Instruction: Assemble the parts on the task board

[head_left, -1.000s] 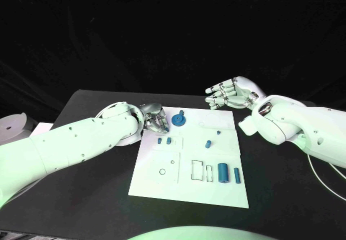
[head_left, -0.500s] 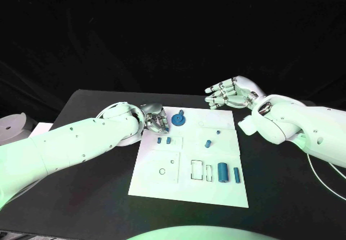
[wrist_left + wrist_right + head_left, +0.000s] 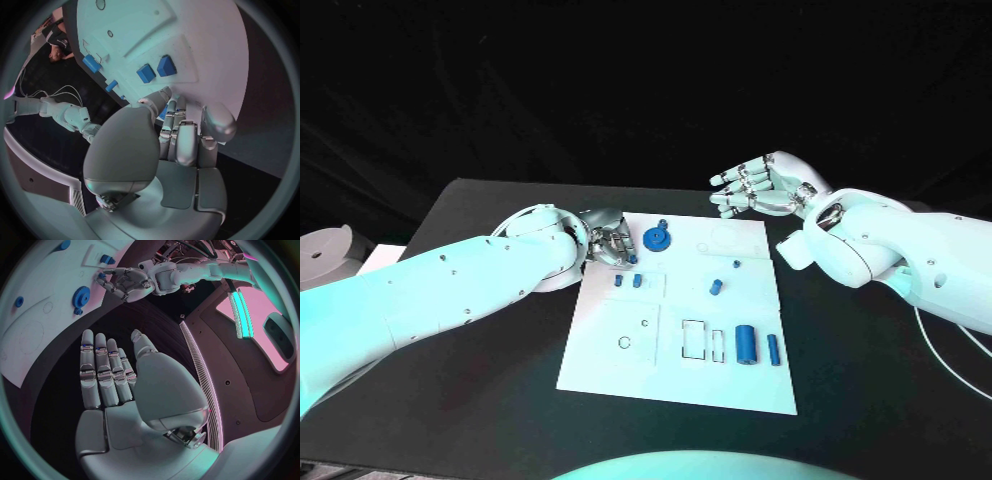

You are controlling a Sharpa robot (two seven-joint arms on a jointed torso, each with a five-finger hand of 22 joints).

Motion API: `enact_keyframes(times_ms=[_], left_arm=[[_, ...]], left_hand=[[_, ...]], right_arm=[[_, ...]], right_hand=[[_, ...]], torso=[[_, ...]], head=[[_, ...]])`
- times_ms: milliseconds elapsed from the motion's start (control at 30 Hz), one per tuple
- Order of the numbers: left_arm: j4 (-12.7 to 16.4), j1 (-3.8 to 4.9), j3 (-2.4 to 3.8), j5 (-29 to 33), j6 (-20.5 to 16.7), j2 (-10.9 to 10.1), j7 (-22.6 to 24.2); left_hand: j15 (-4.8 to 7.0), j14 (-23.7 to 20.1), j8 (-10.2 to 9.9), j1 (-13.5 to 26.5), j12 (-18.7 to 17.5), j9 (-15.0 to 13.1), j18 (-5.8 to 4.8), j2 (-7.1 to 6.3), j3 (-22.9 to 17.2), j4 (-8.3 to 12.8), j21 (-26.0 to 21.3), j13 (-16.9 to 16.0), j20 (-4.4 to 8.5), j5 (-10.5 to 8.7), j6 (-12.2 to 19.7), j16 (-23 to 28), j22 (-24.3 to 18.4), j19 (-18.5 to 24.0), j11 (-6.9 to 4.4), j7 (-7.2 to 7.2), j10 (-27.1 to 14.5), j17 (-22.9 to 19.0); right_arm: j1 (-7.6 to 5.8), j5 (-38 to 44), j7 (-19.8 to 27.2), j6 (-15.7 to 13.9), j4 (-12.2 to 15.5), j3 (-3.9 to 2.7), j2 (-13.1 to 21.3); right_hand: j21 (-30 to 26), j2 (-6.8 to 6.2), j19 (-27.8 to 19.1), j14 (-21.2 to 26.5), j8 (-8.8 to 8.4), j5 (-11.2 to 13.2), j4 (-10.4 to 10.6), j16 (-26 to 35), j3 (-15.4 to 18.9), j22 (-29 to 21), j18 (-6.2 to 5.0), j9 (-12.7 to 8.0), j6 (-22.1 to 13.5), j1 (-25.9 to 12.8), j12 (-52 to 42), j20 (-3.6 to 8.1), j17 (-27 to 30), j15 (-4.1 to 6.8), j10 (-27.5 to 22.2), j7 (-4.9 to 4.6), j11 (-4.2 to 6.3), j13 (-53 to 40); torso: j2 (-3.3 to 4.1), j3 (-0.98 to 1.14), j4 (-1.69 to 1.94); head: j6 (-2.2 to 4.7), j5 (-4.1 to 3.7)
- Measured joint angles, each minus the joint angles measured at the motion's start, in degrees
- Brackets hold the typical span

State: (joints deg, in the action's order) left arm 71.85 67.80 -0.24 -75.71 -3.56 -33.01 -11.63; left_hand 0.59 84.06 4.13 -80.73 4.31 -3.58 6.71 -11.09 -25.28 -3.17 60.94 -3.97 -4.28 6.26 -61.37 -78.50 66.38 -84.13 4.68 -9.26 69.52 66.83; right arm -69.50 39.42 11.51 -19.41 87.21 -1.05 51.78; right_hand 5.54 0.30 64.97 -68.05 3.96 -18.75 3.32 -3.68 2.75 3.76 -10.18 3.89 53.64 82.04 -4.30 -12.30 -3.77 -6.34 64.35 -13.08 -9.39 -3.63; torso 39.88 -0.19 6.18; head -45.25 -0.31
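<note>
- I see the white task board [image 3: 678, 375] lying flat mid-tabletop [image 3: 473, 400], carrying small blue parts: a toothed gear [image 3: 655, 238] near its far edge and two cylinders lying on their sides nearer me.
- Left robot hand [image 3: 606, 239] rests at the board's far left corner, just beside the gear; I cannot tell whether its curled fingers hold anything.
- Right robot hand [image 3: 759, 186] hovers beyond the board's far edge, fingers apart, holding nothing.

Blue parts [image 3: 746, 344], white task board [image 3: 672, 380], black table [image 3: 488, 400]
</note>
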Motion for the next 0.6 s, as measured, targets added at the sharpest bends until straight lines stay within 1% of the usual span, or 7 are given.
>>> enact_keyframes(times_ms=[67, 167, 367, 433, 500, 567, 600], left_arm=[[0.0, 0.00, 0.00, 0.0, 0.0, 0.0, -0.1], [-0.1, 0.00, 0.00, 0.0, 0.0, 0.0, -0.2], [-0.2, 0.00, 0.01, 0.1, -0.1, -0.1, -0.3], [-0.2, 0.01, 0.01, 0.1, -0.1, -0.1, -0.3], [-0.2, 0.01, 0.02, 0.1, -0.1, -0.3, -0.3], [0.0, 0.01, 0.02, 0.3, -0.2, -0.7, -0.3], [0.2, 0.01, 0.02, 0.5, -0.3, -1.0, -0.3]], left_hand=[[0.00, 0.0, -0.5, 0.2, -0.3, 0.0, 0.00, -0.15, 0.0, 0.0, 0.0, 0.0, -0.22, 0.00, 1.3, 0.0, 0.0, 0.2, 0.32, -0.15, -0.3, -0.2], [0.00, 0.0, -0.5, 0.4, -0.3, 0.0, 0.00, -0.39, 0.0, 0.0, -0.2, 0.0, -0.21, 0.00, 2.3, 0.0, -0.1, 0.2, 0.32, -0.23, -0.3, -0.3], [0.00, 0.0, -0.5, 0.4, -0.3, 0.0, 0.01, -0.39, 0.0, 0.0, -0.3, 0.0, -0.21, 0.00, 2.4, 0.0, -0.2, 0.2, 0.53, -0.23, -0.5, -0.5], [0.00, 0.0, -0.5, 0.4, -0.3, 0.0, 0.00, -0.39, 0.0, 0.0, -0.3, 0.0, -0.21, 0.00, 2.4, 0.0, -0.2, 0.2, 0.53, -0.23, -0.5, -0.5], [0.00, 0.0, -0.5, 0.4, -0.3, 0.0, 0.00, -0.39, 0.0, 0.0, -0.5, 0.0, -0.36, 0.00, 2.6, 0.0, -0.3, 0.1, 0.53, -0.40, -0.5, -0.5], [0.00, 0.0, -0.5, 0.4, -0.3, 0.0, 0.01, -0.39, 0.0, 0.0, -0.5, 0.0, -0.42, 0.00, 2.6, 0.0, -0.3, 0.0, 0.53, -0.44, -0.5, -0.5], [-0.04, 0.0, -0.5, 0.4, -0.3, 0.0, 0.00, -0.39, 0.0, 0.0, -0.5, 0.0, -0.42, 0.00, 2.7, 0.0, -0.3, 0.0, 0.53, -0.34, -0.5, -0.5]], right_arm=[[0.00, 0.0, 0.0, 0.0, 0.0, 0.00, 0.0], [0.00, 0.0, 0.0, 0.0, 0.0, 0.00, 0.0], [0.00, 0.0, 0.0, 0.0, -0.1, 0.00, 0.0], [0.00, 0.1, -0.1, 0.1, -0.1, 0.00, 0.0], [0.00, 0.3, -0.3, 0.2, -0.3, 0.00, 0.1], [0.00, 1.1, -0.8, 0.6, -0.6, 0.00, 0.1], [0.00, 1.7, -1.1, 0.7, -0.7, 0.00, 0.2]], right_hand=[[0.0, 0.00, 0.0, 0.0, 0.00, 0.0, 0.0, 0.0, 0.0, 0.0, 0.00, 0.0, 0.0, 0.0, 0.0, 0.00, 0.0, 0.00, 0.0, 0.00, 0.00, 0.0], [0.0, 0.00, 0.0, 0.0, 0.00, 0.0, 0.0, 0.0, 0.0, 0.0, 0.00, 0.0, 0.0, 0.0, 0.0, 0.00, 0.0, 0.00, 0.0, 0.00, 0.00, 0.0], [0.0, 0.01, 0.0, 0.0, 0.00, 0.0, 0.0, 0.0, 0.0, 0.0, 0.00, 0.0, 0.0, 0.0, 0.0, 0.01, 0.0, 0.00, 0.0, 0.00, 0.00, 0.0], [0.0, 0.03, 0.2, 0.0, 0.00, 0.0, -0.2, 0.0, -0.2, 0.0, 0.00, 0.0, 0.0, 0.0, 0.0, 0.21, 0.0, 0.00, 0.0, 0.00, 0.00, 0.0], [0.0, 0.24, 0.2, 0.0, 0.00, 0.1, -0.4, 0.0, -0.4, 0.0, 0.00, 0.0, 0.0, -0.2, 0.0, 0.21, 0.0, 0.00, 0.0, 0.00, 0.00, 0.0], [0.0, 0.24, 1.1, -0.8, 0.36, 0.8, -1.0, -0.3, -1.0, 0.1, 0.01, 0.0, 0.4, -0.2, 0.0, 0.59, 0.0, 0.49, 0.1, 0.40, 0.10, 0.0], [0.0, 0.25, 1.7, -1.6, 0.63, 1.2, -1.3, -0.6, -1.4, 0.3, 0.01, 0.1, 0.9, -0.2, 0.0, 0.92, -0.1, 0.77, 0.4, 0.84, 0.44, 0.0]], torso=[[0.00, 0.00, -0.01], [0.00, -0.01, 0.00], [0.00, 0.00, 0.00], [0.00, 0.00, 0.00], [-0.01, 0.00, 0.00], [-0.03, 0.00, -0.01], [-0.04, -0.01, -0.03]], head=[[0.00, 0.00], [-0.01, 0.03], [-0.02, -0.02], [-0.03, -0.05], [-0.04, -0.07], [-0.04, -0.07], [-0.01, -0.07]])
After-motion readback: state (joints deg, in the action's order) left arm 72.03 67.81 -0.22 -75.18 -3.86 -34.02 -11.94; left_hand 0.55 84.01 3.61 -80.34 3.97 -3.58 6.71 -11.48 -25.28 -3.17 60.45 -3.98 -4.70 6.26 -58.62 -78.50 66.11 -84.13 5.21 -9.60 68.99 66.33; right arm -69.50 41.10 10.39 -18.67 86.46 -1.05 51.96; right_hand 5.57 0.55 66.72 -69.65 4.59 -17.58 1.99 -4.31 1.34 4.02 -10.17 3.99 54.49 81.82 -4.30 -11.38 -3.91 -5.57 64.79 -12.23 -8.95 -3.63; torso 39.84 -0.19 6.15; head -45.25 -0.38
